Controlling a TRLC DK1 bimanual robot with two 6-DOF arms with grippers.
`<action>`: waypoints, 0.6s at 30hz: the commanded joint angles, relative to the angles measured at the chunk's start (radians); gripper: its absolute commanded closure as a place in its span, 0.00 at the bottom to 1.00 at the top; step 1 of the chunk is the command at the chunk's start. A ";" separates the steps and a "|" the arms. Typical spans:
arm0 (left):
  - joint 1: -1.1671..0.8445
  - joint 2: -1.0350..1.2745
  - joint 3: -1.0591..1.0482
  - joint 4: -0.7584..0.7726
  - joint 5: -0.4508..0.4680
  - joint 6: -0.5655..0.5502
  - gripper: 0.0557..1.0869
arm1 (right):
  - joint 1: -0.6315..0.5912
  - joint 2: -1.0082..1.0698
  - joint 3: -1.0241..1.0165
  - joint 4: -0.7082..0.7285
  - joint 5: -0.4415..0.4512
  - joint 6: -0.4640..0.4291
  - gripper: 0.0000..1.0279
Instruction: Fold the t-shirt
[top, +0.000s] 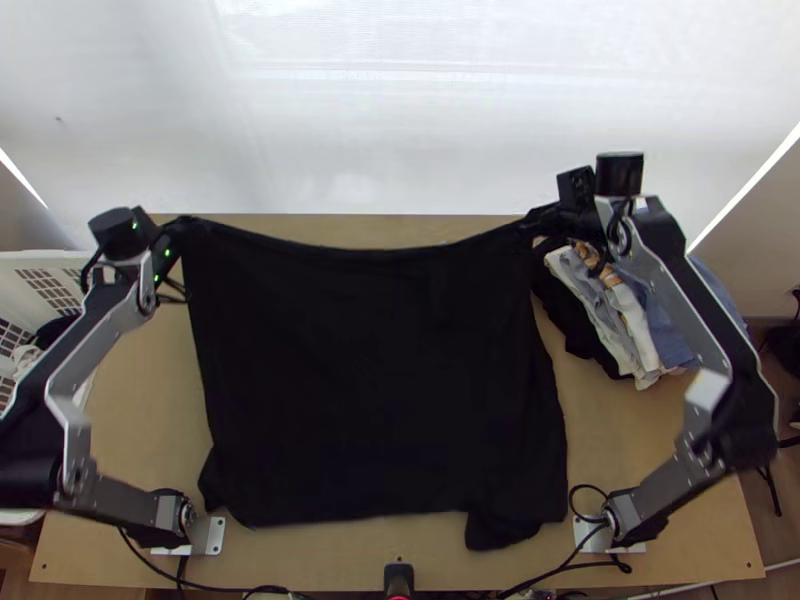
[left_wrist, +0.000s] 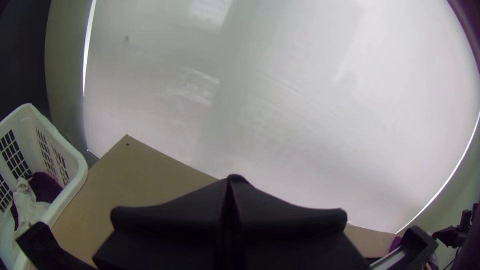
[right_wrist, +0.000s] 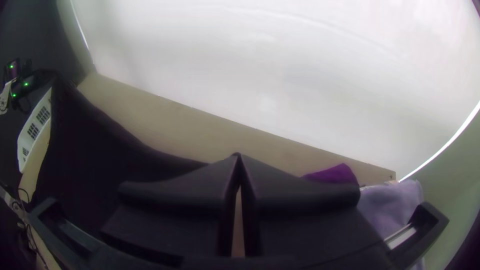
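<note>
The black t-shirt (top: 375, 380) is spread over the table (top: 130, 400) with its far edge held up, its near edge uneven; beside it sit a laundry basket (top: 45, 280) and piled clothes (top: 610, 310). Beyond, the left gripper (top: 183, 228) and right gripper (top: 535, 218) each pinch a far corner, fingers closed on the cloth.

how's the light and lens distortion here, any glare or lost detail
Top view: white backdrop bright, black t-shirt so dark that little surface detail shows; left wrist view: pale glare patches on the backdrop, its bright edge bent into a curve; right wrist view: that edge bowed too, corners dark, the shirt nearly featureless.
</note>
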 joint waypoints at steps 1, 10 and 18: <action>0.017 0.200 0.147 0.010 0.006 0.017 0.97 | -0.060 0.176 0.191 -0.070 -0.023 0.002 0.97; 0.018 0.264 0.157 0.005 0.007 0.065 0.97 | -0.054 0.266 0.276 -0.161 -0.040 -0.006 0.97; 0.061 0.312 0.202 -0.027 0.007 0.068 0.97 | -0.061 0.306 0.284 -0.181 -0.040 -0.002 0.97</action>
